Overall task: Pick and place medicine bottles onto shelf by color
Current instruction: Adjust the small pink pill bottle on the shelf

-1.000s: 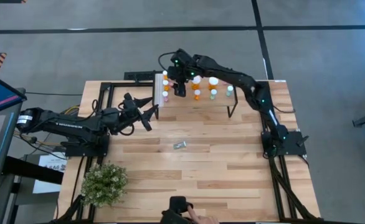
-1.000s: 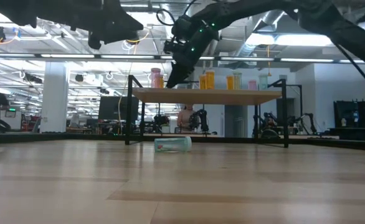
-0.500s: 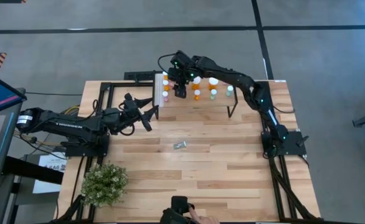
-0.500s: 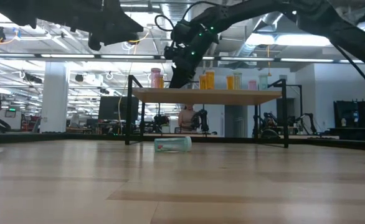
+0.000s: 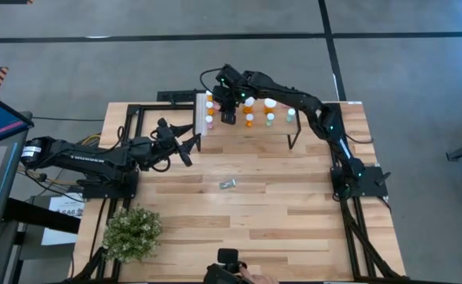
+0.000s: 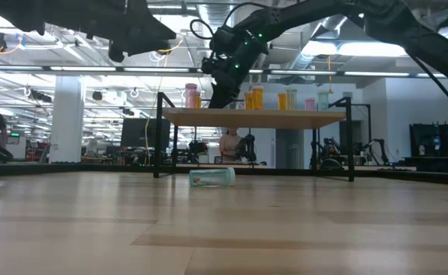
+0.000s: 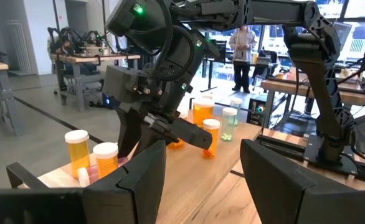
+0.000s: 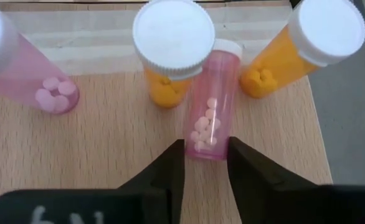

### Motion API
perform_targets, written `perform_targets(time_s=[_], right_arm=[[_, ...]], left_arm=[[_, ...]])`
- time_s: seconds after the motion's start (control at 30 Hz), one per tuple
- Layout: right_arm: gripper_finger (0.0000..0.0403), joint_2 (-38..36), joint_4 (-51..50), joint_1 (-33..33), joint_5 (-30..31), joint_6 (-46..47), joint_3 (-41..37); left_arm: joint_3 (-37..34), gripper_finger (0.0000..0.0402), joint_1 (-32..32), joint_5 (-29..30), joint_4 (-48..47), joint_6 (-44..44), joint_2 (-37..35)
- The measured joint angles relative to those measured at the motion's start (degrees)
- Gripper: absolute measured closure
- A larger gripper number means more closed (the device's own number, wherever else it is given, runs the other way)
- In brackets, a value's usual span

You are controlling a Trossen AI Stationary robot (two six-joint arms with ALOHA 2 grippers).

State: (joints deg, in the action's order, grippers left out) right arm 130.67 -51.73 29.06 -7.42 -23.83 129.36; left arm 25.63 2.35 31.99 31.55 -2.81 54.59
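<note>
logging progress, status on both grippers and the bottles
Right gripper over shelf, fingers astride pink bottle. Left gripper open, waiting beside shelf. Green bottle lying on table.

In the high view, the shelf (image 5: 247, 118) at upper centre is crowded: the right gripper (image 5: 229, 117) hangs over its left end among upright medicine bottles (image 5: 249, 120), with a pink bottle (image 8: 208, 118) lying between its jaws and 2 orange bottles (image 8: 170, 56) close behind. The left gripper (image 5: 190, 146) sits just left of the shelf. The table (image 5: 278, 229) across the middle and lower right is open, broken only by 1 fallen bottle (image 5: 228, 184) at centre and a plant (image 5: 132, 233) at lower left.
</note>
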Motion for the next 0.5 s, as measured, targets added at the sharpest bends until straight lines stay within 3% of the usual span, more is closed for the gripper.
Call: perform_targets(time_s=[0.2,0.5], right_arm=[[0.0298,-0.1,0.0,0.3,-0.1,0.5,0.0],[0.0300,-0.1,-0.4,0.8,-0.1,1.8,0.2]], left_arm=[[0.0,0.0207,0.0,0.0,0.0,0.0,0.0],[0.0,0.0207,0.0,0.0,0.0,0.0,0.0]])
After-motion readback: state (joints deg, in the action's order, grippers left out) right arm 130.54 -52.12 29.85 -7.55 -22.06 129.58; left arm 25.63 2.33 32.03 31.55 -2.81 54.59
